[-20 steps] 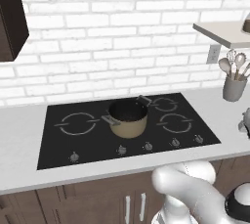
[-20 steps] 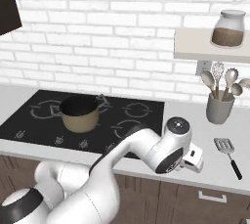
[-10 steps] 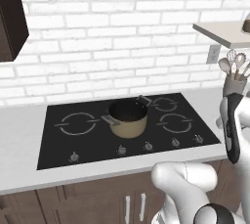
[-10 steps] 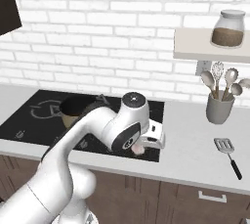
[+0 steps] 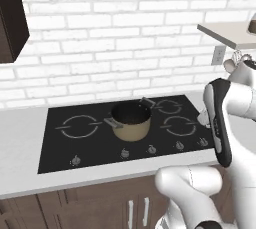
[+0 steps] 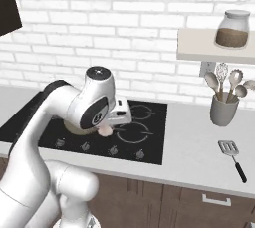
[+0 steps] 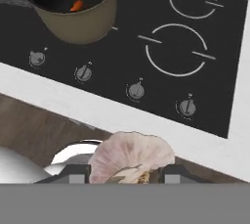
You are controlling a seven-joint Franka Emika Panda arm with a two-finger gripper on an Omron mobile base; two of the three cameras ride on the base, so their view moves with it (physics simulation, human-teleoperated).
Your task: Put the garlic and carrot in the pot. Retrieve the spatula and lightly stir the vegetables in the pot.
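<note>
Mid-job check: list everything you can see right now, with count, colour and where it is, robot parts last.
pot: 1, tan-gold with dark inside, on the cooktop's middle
carrot: 1, orange, inside the pot
garlic: 1, whitish-pink, between the finger tips, above the counter's front edge
spatula: 1, grey slotted head with dark handle, flat on the counter right of the cooktop
cooktop: 1, black, set into the grey counter, knobs along its front
utensil holder: 1, grey, under the shelf, holding spoons and a whisk
jar: 1, glass with brown contents, on the wall shelf
gripper: 1, white, shut on the garlic, in front of the cooktop
</note>
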